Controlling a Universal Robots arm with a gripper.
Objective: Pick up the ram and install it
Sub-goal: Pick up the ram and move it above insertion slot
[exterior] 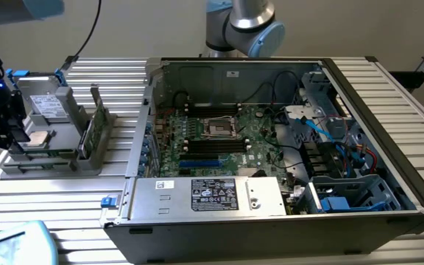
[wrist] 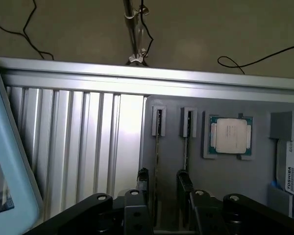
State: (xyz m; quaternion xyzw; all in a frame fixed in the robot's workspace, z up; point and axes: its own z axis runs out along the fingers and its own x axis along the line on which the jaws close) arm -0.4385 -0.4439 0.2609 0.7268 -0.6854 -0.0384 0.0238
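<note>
Leftmost in the exterior view, a grey holder (exterior: 50,164) carries a hard drive (exterior: 46,105) and a processor chip (exterior: 37,139); along its near side the ram (exterior: 88,132) stands on its long edge in a slot, long axis running from left to right; further right lies the open computer case (exterior: 271,243). From the wrist, the stick shows edge-on, a thin line running away from the gripper (wrist: 163,186) toward the table's rail (wrist: 152,81); the jaws are spread wide, gripping nothing, one finger either side of that line; contact cannot be told; a second stick (wrist: 187,147) stands just beside. The ram looks thin, narrow, greenish.
</note>
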